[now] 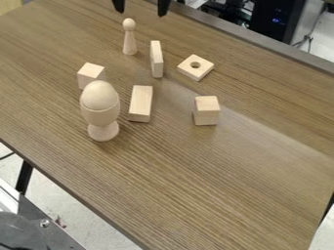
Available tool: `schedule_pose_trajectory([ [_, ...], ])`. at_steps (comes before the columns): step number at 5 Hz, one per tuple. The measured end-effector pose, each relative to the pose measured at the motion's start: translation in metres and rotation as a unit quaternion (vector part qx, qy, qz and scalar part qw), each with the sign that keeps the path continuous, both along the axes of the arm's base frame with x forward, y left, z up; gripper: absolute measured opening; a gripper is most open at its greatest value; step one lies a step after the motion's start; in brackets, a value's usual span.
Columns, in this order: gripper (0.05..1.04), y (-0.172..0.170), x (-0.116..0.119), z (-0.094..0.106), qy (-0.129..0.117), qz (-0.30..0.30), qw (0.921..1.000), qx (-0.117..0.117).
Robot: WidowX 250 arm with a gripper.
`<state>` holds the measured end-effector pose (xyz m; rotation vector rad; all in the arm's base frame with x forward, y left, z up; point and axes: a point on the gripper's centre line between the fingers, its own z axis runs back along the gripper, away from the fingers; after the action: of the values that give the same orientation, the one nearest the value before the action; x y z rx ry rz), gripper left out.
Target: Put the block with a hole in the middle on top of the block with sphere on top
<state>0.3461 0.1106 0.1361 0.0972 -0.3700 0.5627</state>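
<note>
Wood-grain table [196, 171]: carries all pieces. Gripper [140, 6]: at the view's top edge, two fingers spread apart, nothing between them; released. Egg-shaped piece [100, 95] sits upright in wooden cup [102, 131]. Oblong block [141, 103] lies just beside it. Sphere-topped block [130, 40] stands upright near the top edge. Thin block [156, 59] stands between it and the holed block [196, 67], which lies flat, hole upward. Two cubes: one [207, 111] below the holed block in view, one [91, 74] behind the egg-shaped piece.
</note>
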Motion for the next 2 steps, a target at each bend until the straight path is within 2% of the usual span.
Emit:
schedule_pose_trajectory([
  [1,1.001,-0.001,-0.001,-0.012,0.015,0.000,0.9999,-0.006],
  [2,1.001,-0.005,0.007,-0.024,0.025,-0.047,0.9985,-0.009],
])
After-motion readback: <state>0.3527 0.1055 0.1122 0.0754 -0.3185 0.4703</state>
